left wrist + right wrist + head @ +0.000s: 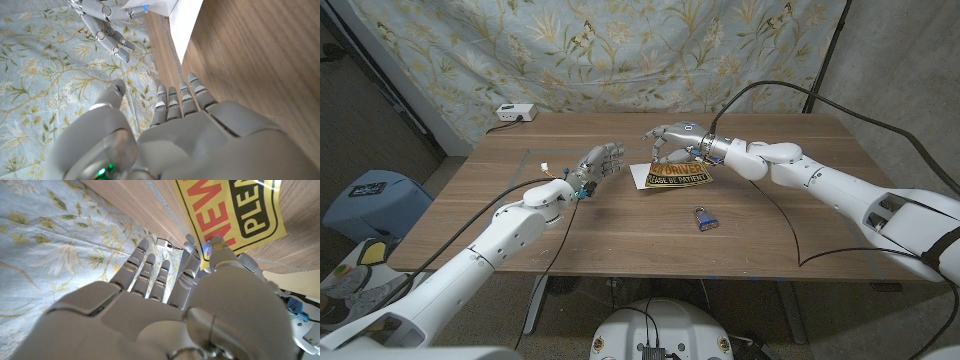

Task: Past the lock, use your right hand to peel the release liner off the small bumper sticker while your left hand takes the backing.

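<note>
The small bumper sticker (678, 177), yellow and black with a white underside, hangs tilted just above the table past the blue lock (704, 219). My right hand (675, 140) is over its far edge. In the right wrist view my right hand (165, 310) pinches the edge of the sticker (235, 215) between thumb and a finger. My left hand (600, 165) hovers left of the sticker, fingers straight and apart from it, holding nothing. In the left wrist view my left hand (200, 135) points at the sticker's white underside (186, 20) and the right hand (105, 25).
The wooden table (770, 250) carries a white box (515, 113) at its far left corner. A black cable (790, 235) loops over the table on the right. A blue bin (370, 200) stands on the floor to the left.
</note>
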